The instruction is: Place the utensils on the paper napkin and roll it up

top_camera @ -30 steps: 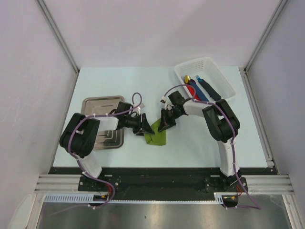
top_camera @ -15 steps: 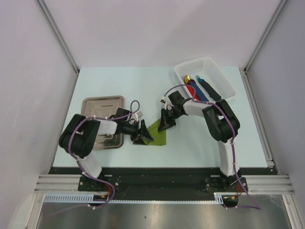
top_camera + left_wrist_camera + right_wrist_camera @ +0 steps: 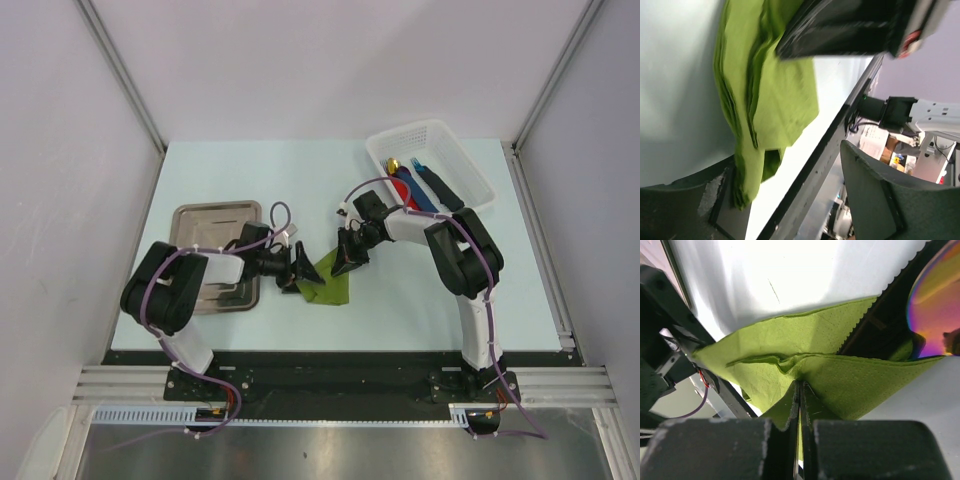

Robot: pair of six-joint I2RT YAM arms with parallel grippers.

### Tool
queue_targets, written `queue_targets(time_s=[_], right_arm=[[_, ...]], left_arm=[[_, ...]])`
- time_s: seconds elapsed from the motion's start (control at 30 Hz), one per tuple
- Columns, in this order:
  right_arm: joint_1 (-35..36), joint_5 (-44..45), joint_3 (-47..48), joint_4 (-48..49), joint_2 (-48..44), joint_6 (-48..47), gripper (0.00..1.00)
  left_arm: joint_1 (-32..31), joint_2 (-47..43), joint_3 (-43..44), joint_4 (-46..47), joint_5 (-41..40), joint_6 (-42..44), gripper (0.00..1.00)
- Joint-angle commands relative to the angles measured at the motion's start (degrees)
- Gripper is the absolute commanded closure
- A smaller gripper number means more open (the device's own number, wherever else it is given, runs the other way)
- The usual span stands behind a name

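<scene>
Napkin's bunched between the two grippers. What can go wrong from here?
1. The right gripper is shut on a fold of the paper napkin; pulling could tear it.
2. The left gripper is open, with napkin layers hanging beside one finger; closing may grab several.
3. The utensils lie in the napkin; the napkin isn't flat for them.

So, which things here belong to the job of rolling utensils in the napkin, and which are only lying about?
For the job:
- paper napkin, pinched by the right gripper
- left gripper, open beside it
- serrated black knife and rainbow-coloured utensil in the napkin

Lying about:
- metal tray
- red piece with gold tip
</scene>
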Motion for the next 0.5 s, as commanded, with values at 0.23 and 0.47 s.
queue_targets(time_s=[0.23, 0.47], right_arm=[[1.39, 7.54, -2.02, 1.61, 4.61, -1.89, 1.00], [1.38, 7.71, -2.02, 1.52, 4.52, -1.80, 1.00]], left_arm=[[-0.95, 1.62, 3.83, 4.37, -1.17, -1.08, 0.42], [-1.83, -0.04, 4.80, 2.43, 0.67, 1.47, 0.71]])
